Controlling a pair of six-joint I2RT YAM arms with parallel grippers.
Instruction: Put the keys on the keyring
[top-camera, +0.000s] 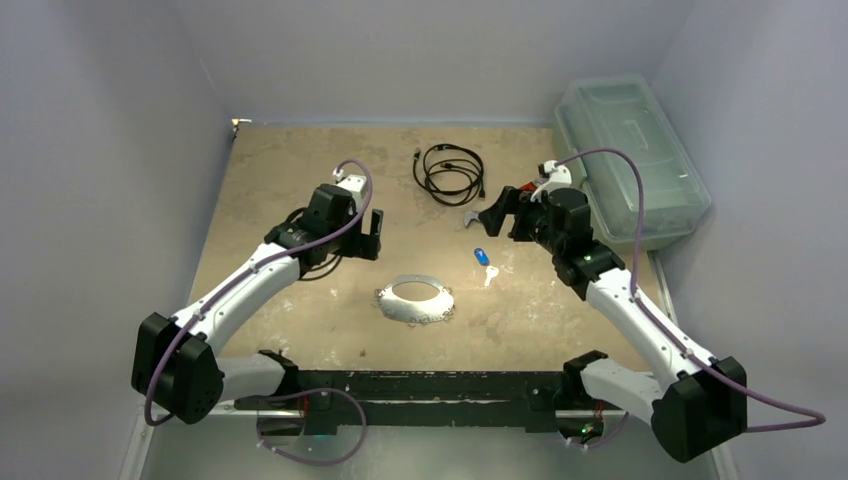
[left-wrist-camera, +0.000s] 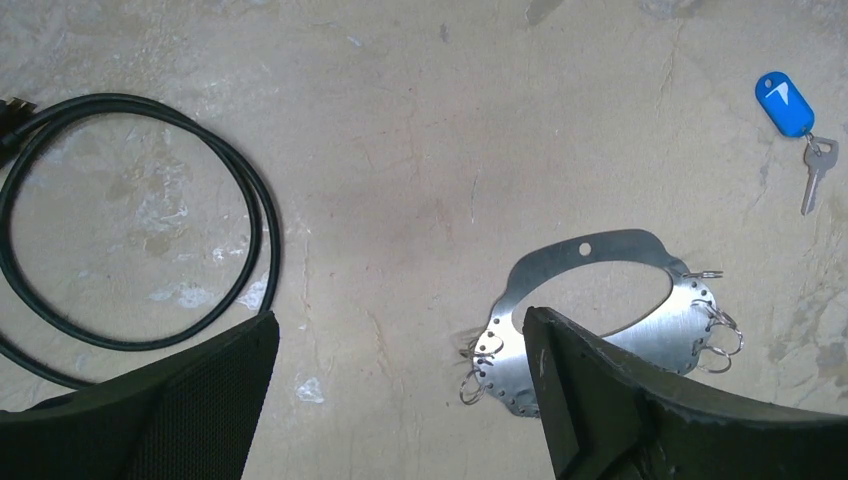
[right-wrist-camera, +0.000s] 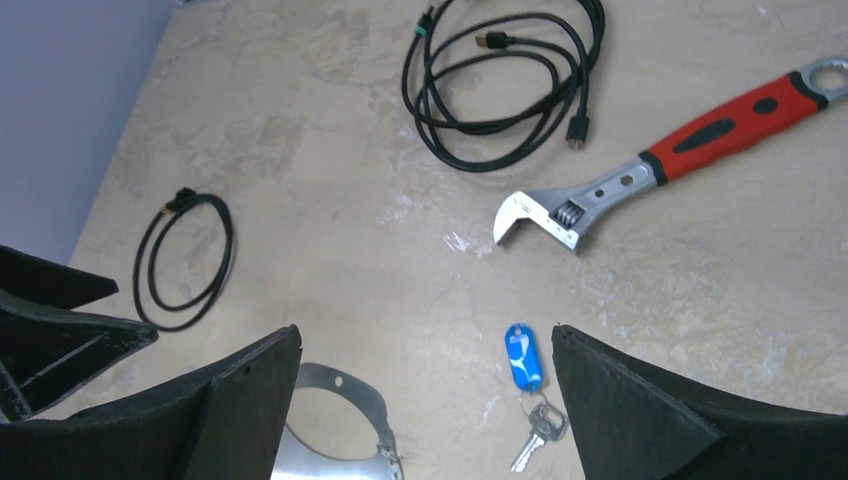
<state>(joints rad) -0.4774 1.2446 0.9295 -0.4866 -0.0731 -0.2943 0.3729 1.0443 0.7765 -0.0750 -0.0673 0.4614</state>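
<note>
The keys lie on the table right of centre, a blue plastic head (top-camera: 481, 255) (right-wrist-camera: 522, 357) joined to a small silver key (top-camera: 490, 274) (right-wrist-camera: 535, 435). In the left wrist view they sit at the top right (left-wrist-camera: 784, 103). The keyring (top-camera: 415, 312) (left-wrist-camera: 600, 250) (right-wrist-camera: 365, 394) is a flat silvery plate with an oval hole and small wire rings along its rim. It lies flat near the table's middle front. My left gripper (top-camera: 372, 235) (left-wrist-camera: 400, 330) hangs open and empty to the ring's left. My right gripper (top-camera: 500, 215) (right-wrist-camera: 425, 335) is open and empty above and behind the keys.
A red-handled adjustable wrench (right-wrist-camera: 680, 150) (top-camera: 470, 218) lies just behind the keys. A coiled black cable (top-camera: 450, 172) (right-wrist-camera: 500, 90) is at the back centre. A smaller cable loop (left-wrist-camera: 150, 220) (right-wrist-camera: 185, 260) lies under the left arm. A clear plastic bin (top-camera: 630, 150) stands at the right back.
</note>
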